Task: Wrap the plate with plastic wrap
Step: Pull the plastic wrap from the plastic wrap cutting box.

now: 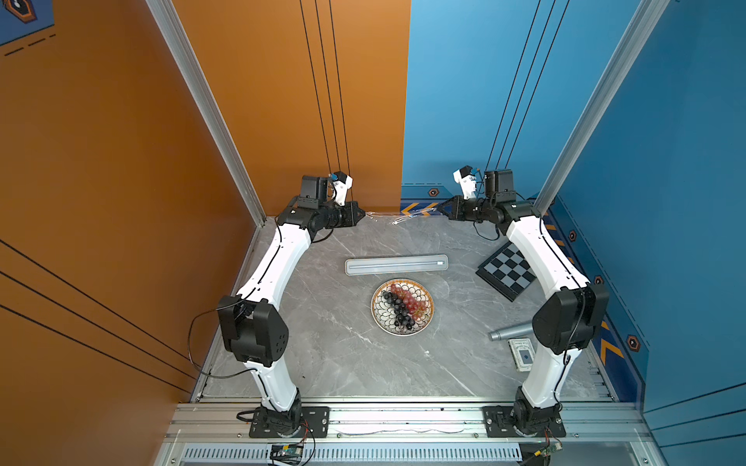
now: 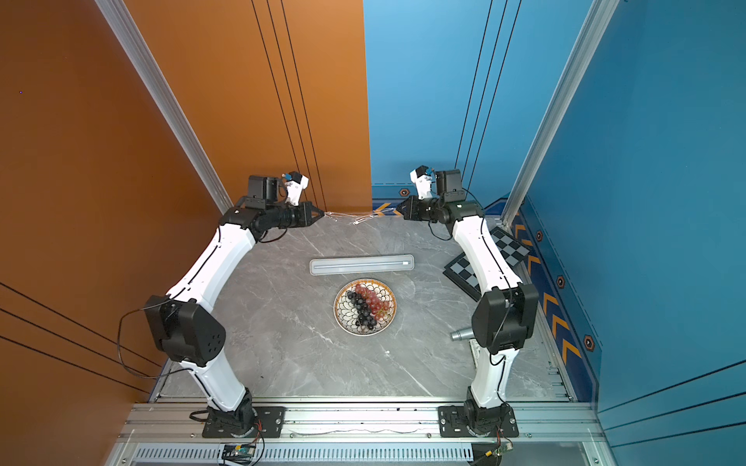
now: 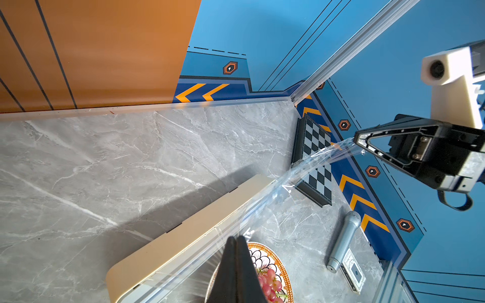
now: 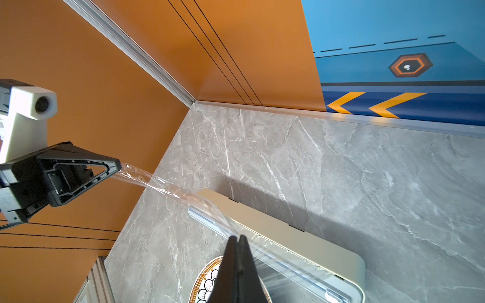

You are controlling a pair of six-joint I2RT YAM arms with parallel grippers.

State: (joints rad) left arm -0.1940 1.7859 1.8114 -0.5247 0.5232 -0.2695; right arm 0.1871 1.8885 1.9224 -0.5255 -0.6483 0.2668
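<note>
- The left gripper (image 1: 365, 215), upper centre-left in a top view, is clenched on one end of the plastic wrap (image 1: 397, 220). The left wrist view shows its fingers (image 3: 228, 272) pressed together with film caught between them.
- The plastic wrap hangs as a thin glinting band between the two grippers in the upper middle of both top views, well apart from the plate.
- The dispenser box (image 1: 395, 266) lies mid-frame. Just below it in the picture sits the plate (image 1: 381, 312), at centre, with its grapes (image 1: 403, 304) uncovered.
- The right gripper (image 1: 440, 207), upper centre-right, is clamped on the film's other end.
- Progress, as I judge it: a length of film is drawn out and held taut. Whether it is cut free of the box I cannot tell. Bringing it over the plate, laying it down and tucking the edges all remain.
</note>
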